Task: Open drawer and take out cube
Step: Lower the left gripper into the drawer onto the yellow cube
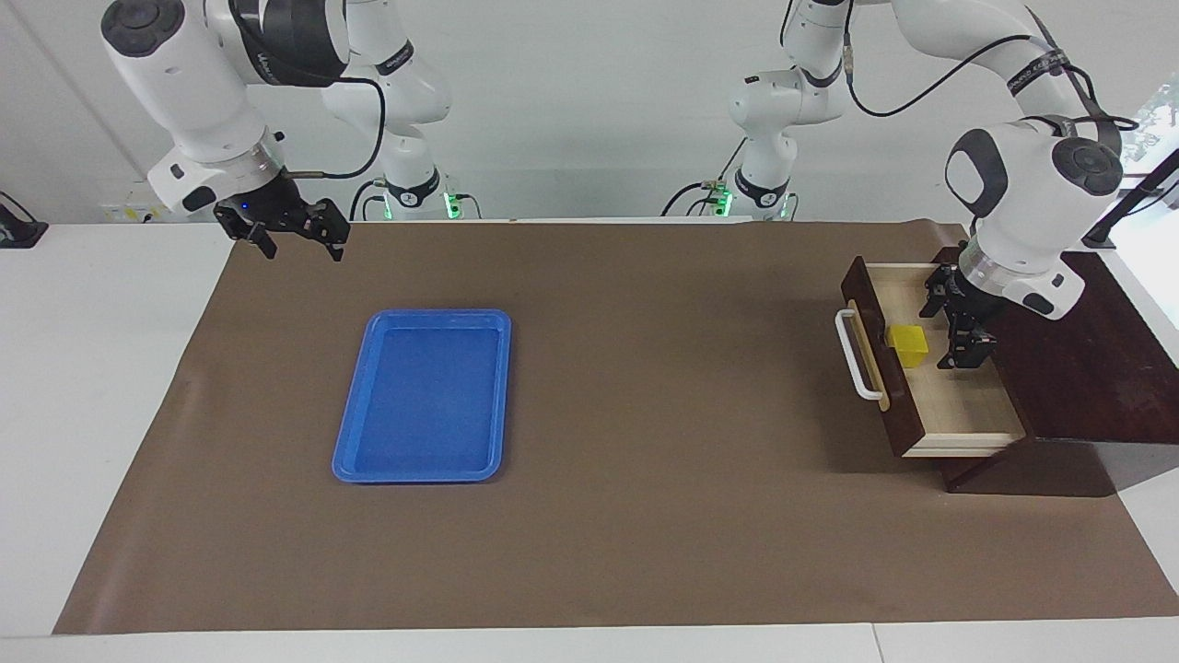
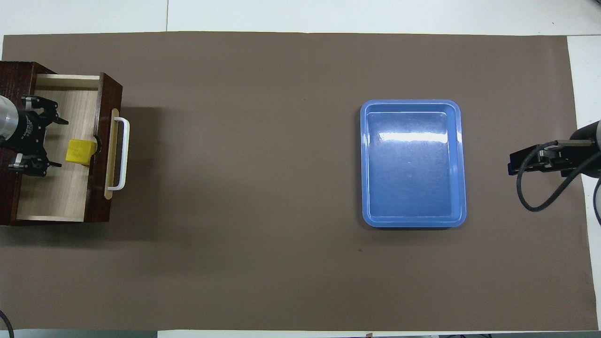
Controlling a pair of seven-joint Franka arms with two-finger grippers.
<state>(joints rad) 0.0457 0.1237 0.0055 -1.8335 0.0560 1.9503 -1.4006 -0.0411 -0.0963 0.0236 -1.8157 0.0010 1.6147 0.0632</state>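
The yellow cube (image 1: 908, 344) sits in the open drawer (image 1: 958, 396), against its front panel; it looks light, rigid and smooth; the left end effector (image 1: 958, 322), fingers apart, hovers at its 9 o'clock; flat opposite faces suit gripping; the right end effector (image 1: 293, 230) waits open.

No legible text, label, brand or number can be made out on anything shown.

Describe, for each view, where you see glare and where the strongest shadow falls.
Overhead view: a bright band of glare crosses the blue tray floor; a soft shadow spreads over the mat in front of the open drawer. Facing view: the tray shows no glare; the darkest shadow lies under the drawer and its box.
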